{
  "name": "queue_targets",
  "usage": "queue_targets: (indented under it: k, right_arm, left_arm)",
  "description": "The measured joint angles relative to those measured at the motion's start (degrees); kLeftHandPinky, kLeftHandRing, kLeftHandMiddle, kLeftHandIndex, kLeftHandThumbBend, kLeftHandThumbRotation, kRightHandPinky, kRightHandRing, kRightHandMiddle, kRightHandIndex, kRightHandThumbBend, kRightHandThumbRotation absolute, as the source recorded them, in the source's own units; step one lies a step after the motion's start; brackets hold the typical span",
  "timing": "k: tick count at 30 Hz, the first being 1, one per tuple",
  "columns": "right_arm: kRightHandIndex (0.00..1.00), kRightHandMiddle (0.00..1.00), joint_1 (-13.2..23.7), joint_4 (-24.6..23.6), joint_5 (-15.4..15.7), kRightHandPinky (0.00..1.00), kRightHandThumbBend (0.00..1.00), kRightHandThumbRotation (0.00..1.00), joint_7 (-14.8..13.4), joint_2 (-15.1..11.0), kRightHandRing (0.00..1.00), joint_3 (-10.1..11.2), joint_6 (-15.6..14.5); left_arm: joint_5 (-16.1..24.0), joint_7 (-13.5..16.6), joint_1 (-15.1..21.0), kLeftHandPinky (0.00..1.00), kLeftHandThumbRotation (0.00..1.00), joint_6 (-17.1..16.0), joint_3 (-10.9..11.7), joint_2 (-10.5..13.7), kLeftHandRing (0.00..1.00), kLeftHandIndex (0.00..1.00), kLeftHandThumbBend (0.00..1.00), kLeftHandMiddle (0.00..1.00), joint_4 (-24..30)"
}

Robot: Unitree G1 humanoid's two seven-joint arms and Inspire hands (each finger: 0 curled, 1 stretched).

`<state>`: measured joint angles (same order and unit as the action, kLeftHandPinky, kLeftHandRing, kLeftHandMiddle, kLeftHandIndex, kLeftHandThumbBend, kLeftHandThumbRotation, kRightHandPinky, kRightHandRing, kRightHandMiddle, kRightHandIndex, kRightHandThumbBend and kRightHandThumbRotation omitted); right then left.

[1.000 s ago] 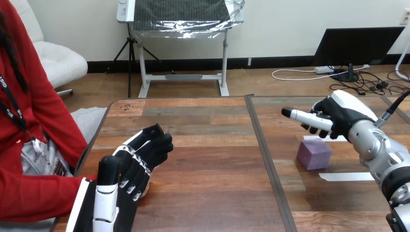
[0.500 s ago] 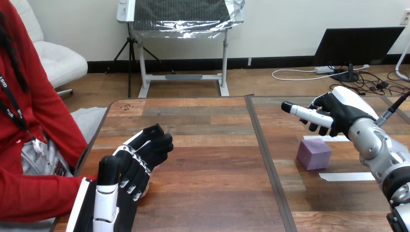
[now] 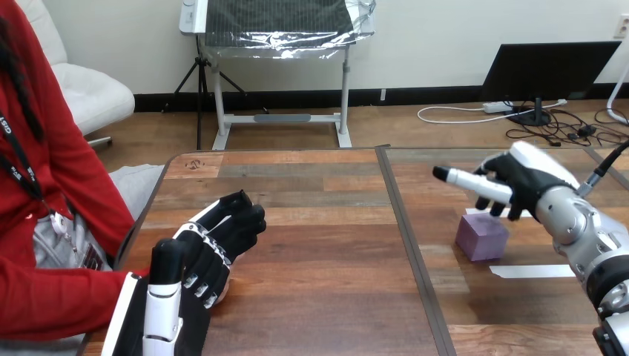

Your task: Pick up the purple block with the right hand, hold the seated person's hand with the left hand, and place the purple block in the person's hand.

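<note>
Purple block [image 3: 482, 236] sits on table [image 3: 319, 222], right half, untouched. Right hand [image 3: 523, 182] open, grasping nothing, hovers close above; block lies at its 7 o'clock (short drop, I judge). Left hand [image 3: 211, 248] well apart toward 9 o'clock; grip cannot tell.

Wood, plastic, metal
The table [image 3: 319, 245] is matt, grained wood; the purple block [image 3: 482, 237] looks matt and smooth; the right hand [image 3: 523, 182] wears glossy white shells, its forearm [image 3: 582, 226] silver metal.

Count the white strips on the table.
2. The near strip lies right of the purple block, toward the robot; the far strip lies behind it, partly covered by the right hand.
</note>
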<state>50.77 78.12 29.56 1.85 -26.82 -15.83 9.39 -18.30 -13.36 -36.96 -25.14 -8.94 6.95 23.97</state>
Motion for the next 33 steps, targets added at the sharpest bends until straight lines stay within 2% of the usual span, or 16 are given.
queue_targets:
  k: [3, 6, 11, 18, 33]
  right_arm:
    - [0.82, 0.81, 0.0, 0.01, 0.28, 0.67, 0.93, 0.97, 1.68, 0.0, 0.78, -0.27, -1.25]
    - [0.85, 0.84, 0.11, -0.01, 0.43, 0.71, 0.92, 0.95, 2.19, -0.11, 0.81, -0.34, -1.67]
    - [0.87, 0.87, 0.96, -0.02, 1.39, 0.75, 0.91, 0.93, 3.63, -0.51, 0.84, -1.27, -2.34]
    - [0.9, 0.89, 1.8, -0.03, 2.36, 0.76, 0.9, 0.92, 5.14, -0.71, 0.86, -2.14, -3.52]
    - [0.92, 0.91, 2.08, -0.07, 3.29, 0.78, 0.91, 0.94, 6.05, -0.88, 0.88, -2.71, -4.56]
  left_arm:
    - [0.0, 0.0, -0.01, 0.86, 1.0, 0.0, 0.0, 0.0, 0.81, 0.77, 0.55, 0.78, 0.0]
    - [0.01, 0.0, -0.01, 0.86, 1.0, 0.0, -0.01, 0.0, 0.81, 0.77, 0.55, 0.78, 0.0]
    - [0.0, 0.0, -0.02, 0.86, 1.0, 0.0, -0.04, 0.0, 0.81, 0.77, 0.54, 0.78, 0.0]
    - [0.0, 0.0, -0.03, 0.86, 1.0, 0.0, -0.02, -0.01, 0.81, 0.77, 0.54, 0.78, 0.0]
    - [-0.06, 0.0, -0.09, 0.86, 1.0, 0.0, -0.02, 0.0, 0.81, 0.77, 0.54, 0.78, 0.0]
